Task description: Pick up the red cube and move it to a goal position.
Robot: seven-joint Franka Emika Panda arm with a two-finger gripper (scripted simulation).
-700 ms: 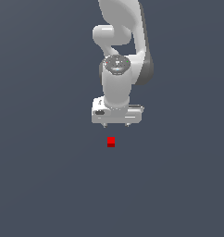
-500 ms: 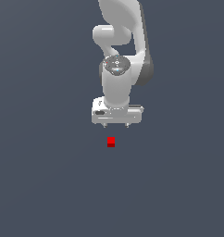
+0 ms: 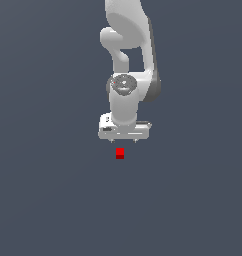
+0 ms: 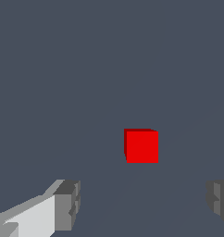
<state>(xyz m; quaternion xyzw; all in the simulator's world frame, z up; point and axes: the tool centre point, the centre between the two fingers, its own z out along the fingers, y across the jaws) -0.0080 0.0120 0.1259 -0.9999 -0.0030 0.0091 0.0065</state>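
Red cube (image 3: 120, 153) alone on the dark bench (image 3: 43, 200), where it was a moment ago, untouched. Above it, just beyond in the exterior view, the pincer (image 3: 125, 141), come lower and closer over the last half second (gap to the cube visibly smaller). Grasp not yet begun; judged an approach, with descent and centring left. In the wrist view, cube (image 4: 141, 146) ahead of and between the two fingers (image 4: 67, 206), clear of both. Pincer wide, holding nothing. Arm hanging upright, wrist pointed straight down, white bar level over the bench.
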